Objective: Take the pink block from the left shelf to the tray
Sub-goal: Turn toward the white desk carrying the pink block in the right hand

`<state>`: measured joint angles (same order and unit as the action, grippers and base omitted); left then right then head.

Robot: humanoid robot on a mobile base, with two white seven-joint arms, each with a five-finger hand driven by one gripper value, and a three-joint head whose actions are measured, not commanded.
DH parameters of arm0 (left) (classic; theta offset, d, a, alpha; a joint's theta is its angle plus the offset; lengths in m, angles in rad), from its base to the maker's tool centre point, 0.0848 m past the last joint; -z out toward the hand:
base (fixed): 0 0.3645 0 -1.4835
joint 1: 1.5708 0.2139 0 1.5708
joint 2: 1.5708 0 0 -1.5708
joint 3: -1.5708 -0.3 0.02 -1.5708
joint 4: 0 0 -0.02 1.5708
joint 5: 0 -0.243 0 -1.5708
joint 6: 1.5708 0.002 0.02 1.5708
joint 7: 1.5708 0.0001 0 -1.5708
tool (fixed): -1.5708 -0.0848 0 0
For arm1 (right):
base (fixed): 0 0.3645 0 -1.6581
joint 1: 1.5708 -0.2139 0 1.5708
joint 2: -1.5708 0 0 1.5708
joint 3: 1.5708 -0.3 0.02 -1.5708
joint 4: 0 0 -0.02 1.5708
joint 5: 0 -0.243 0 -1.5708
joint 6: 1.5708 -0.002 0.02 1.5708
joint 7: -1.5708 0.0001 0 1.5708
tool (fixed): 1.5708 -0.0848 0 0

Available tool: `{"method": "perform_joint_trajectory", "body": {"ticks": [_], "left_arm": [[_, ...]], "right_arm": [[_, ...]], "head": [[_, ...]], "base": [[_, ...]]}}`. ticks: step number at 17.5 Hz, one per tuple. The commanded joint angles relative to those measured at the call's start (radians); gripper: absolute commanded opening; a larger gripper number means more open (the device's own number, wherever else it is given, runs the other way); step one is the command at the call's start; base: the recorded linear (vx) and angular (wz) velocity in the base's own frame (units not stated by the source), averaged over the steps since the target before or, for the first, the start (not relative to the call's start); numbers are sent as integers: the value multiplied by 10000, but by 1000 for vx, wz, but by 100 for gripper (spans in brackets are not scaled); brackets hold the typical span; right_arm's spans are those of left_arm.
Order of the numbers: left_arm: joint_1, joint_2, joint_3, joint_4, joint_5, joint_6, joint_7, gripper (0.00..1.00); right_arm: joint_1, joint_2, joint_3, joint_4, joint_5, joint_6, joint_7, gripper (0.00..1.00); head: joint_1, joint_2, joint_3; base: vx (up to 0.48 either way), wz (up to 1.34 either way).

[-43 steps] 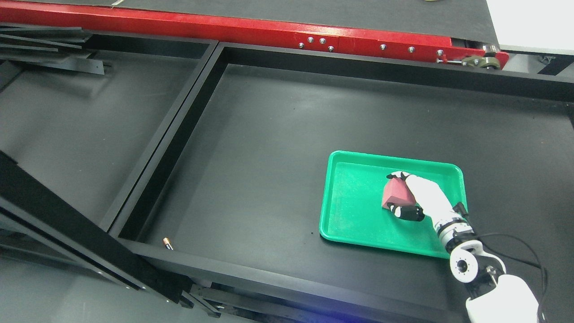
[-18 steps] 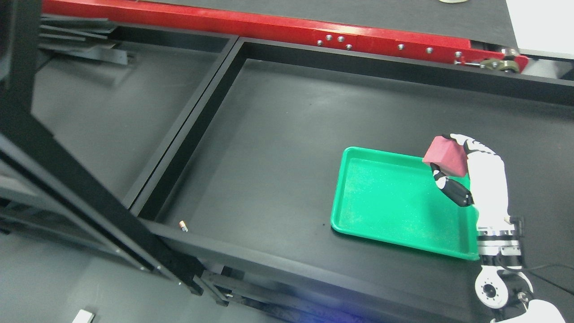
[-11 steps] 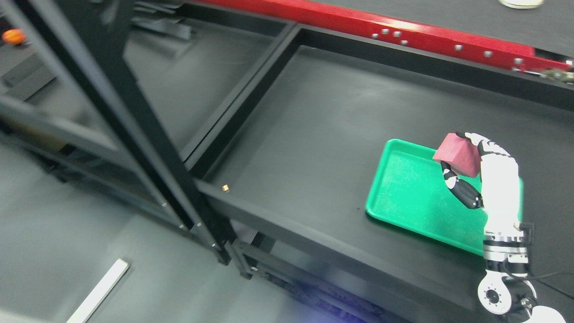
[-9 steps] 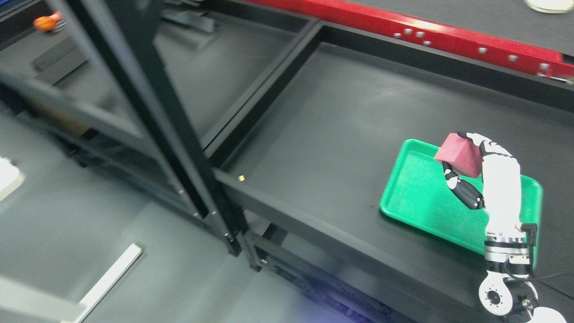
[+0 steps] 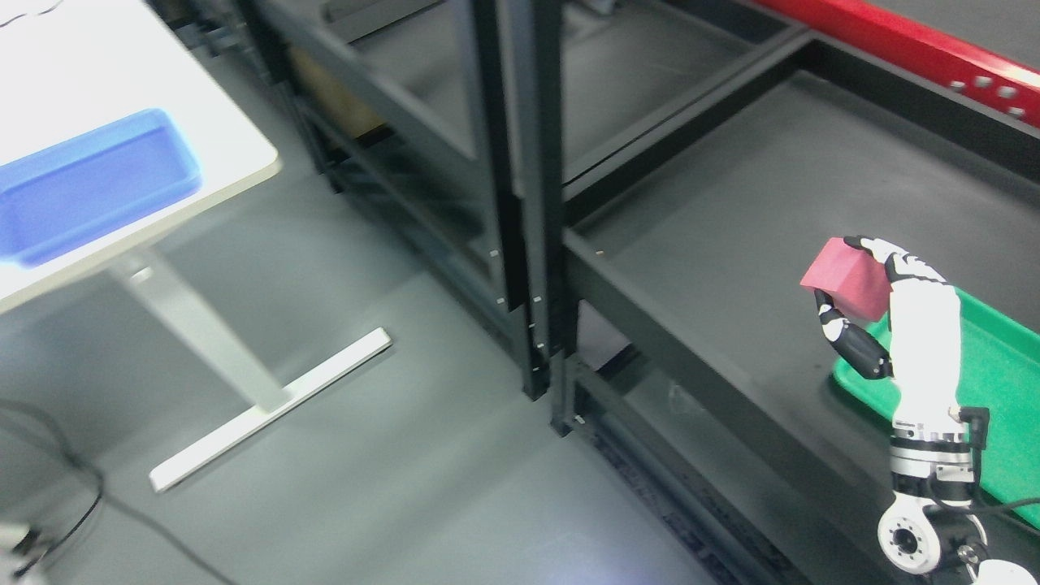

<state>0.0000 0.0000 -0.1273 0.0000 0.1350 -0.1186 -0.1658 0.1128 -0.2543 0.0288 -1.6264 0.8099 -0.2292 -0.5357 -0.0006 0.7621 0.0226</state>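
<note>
My right hand (image 5: 863,302) rises from the lower right, white with black fingers, and is shut on the pink block (image 5: 845,277). It holds the block in the air above the black shelf surface, just left of the green tray (image 5: 995,382). Only the tray's left part shows at the right edge, partly behind my forearm. The left hand does not show.
Black shelf uprights (image 5: 520,187) stand in the middle, with lower shelves behind them. A white table (image 5: 154,81) at upper left carries a blue bin (image 5: 89,183); its foot (image 5: 268,410) lies on the grey floor. A red beam (image 5: 918,45) crosses the upper right.
The camera has swung left, so the whole scene has slid right and the table with the blue bin has come into view. The block was lifted off the tray and stays in my right hand.
</note>
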Motion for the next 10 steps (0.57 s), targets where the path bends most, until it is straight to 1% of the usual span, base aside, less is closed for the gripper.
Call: {"method": "perform_joint_trajectory", "body": {"ticks": [1, 10], "left_arm": [[199, 174, 0, -175, 0, -10, 1, 100], [199, 174, 0, -175, 0, 5, 1, 100]], "right_arm": [[-8, -50, 49, -73, 0, 6, -27, 4], [-54, 58, 64, -73, -31, 21, -12, 3]], "head": [[0, 0, 0], [0, 2, 0]], "base": [[-223, 708], [-198, 730]]}}
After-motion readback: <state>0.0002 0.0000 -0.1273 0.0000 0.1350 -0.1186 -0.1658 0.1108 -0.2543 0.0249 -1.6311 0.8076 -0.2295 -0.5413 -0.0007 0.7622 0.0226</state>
